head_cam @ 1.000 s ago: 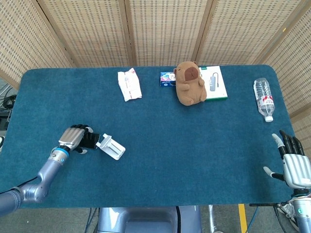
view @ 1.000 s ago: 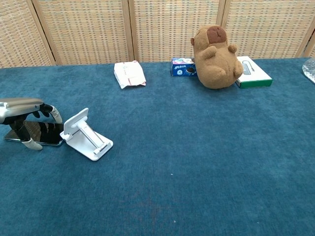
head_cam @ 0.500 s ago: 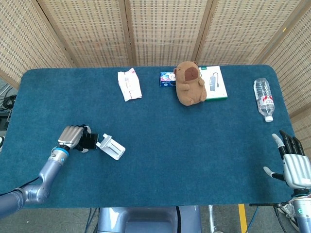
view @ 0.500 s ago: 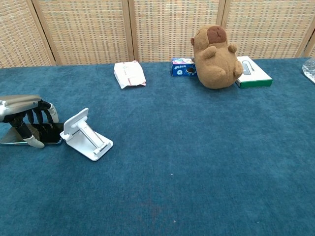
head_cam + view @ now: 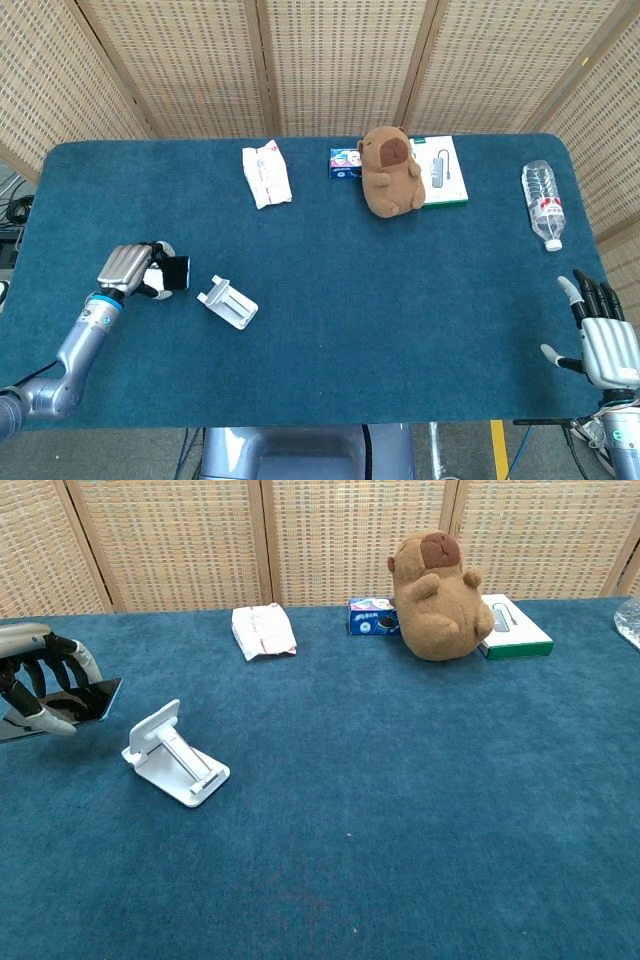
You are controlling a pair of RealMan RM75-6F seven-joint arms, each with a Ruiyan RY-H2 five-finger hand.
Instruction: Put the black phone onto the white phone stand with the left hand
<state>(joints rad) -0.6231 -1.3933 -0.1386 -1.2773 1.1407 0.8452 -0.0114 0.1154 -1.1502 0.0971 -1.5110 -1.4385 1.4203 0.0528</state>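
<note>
My left hand (image 5: 127,270) (image 5: 38,675) grips the black phone (image 5: 174,273) (image 5: 70,705) and holds it lifted above the table, left of the white phone stand (image 5: 228,302) (image 5: 174,753). The stand rests on the blue cloth with its back plate raised toward the hand and nothing on it. The phone is tilted, its near end pointing at the stand; part of it is hidden under my fingers. My right hand (image 5: 603,335) hangs at the table's front right corner with fingers spread and nothing in it.
Along the far side lie a white packet (image 5: 266,175) (image 5: 263,630), a small blue box (image 5: 345,162) (image 5: 371,616), a brown plush animal (image 5: 389,171) (image 5: 435,583) and a white-green box (image 5: 444,171) (image 5: 514,626). A plastic bottle (image 5: 543,203) lies at the right edge.
My left hand has picked the phone up off the cloth and drawn it left and upward, away from the stand. The stand and right hand stay still.
</note>
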